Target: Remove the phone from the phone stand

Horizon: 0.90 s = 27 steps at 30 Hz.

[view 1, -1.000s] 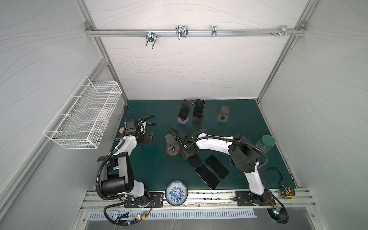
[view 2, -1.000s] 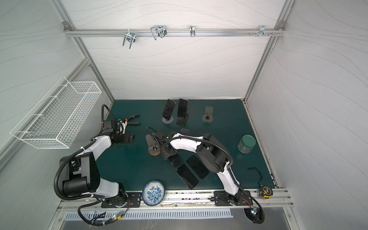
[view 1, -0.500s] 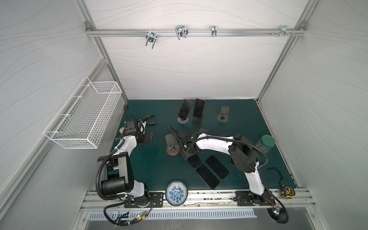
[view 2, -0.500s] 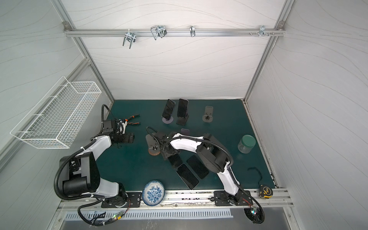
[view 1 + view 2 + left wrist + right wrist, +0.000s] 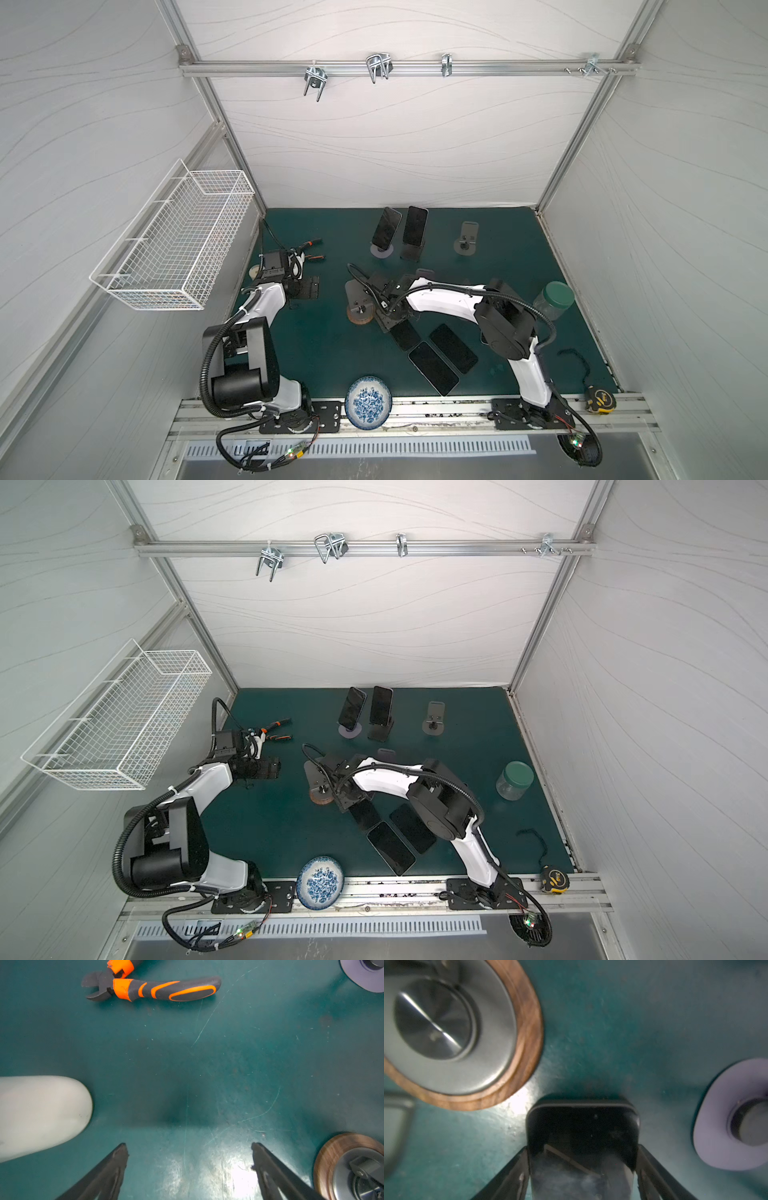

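Black glossy rectangular phone point(image 5: 581, 1124) sits between the jaws of the right gripper point(image 5: 582, 1148), which press against both its long edges; only the right wrist view shows this grip. In both top views the wrist hides that contact. There the phone's free end pokes out beside two flat black phones point(image 5: 432, 368), clear of the round wood-rimmed metal phone stand point(image 5: 360, 316). The left gripper point(image 5: 188, 1147) holds its jaws wide apart over the bare green mat point(image 5: 207, 1064), near orange-and-black cutters point(image 5: 162, 990).

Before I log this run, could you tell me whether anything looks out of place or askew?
The blue-patterned plate straddles the mat and the front rail; the tape measure lies on that rail. Nothing looks spilled or damaged.
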Tool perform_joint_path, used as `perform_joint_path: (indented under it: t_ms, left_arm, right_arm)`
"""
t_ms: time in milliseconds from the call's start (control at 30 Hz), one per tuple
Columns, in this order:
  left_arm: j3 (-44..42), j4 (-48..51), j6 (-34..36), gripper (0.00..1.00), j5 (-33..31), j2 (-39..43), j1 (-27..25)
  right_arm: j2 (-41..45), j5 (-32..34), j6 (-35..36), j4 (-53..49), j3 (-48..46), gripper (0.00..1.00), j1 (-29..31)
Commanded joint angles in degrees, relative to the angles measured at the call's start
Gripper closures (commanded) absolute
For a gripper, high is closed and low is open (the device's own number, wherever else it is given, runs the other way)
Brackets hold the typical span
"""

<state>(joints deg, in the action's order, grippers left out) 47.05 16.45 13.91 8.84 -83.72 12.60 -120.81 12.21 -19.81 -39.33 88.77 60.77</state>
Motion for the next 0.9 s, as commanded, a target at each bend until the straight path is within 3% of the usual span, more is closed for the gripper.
perform_joint_path:
  t_ms: [0, 500, 867]
  left_arm:
    - [1.0, -1.6, 0.7, 0.05, 0.7, 1.1, 0.0]
    - [1.1, -1.5, 0.7, 0.05, 0.7, 0.9, -0.1]
    - [1.3, -1.4, 0.7, 0.06, 0.6, 0.8, -0.1]
  right_arm:
    - [-2.1, 0.8, 2.8, 0.7, -0.7, 0.22, 0.3]
    - [-1.4, 1.0, 6.7, 0.8, -1.4, 0.26, 0.1]
    - [-0.4, 0.6, 6.6, 1.1, -1.3, 0.23, -0.5]
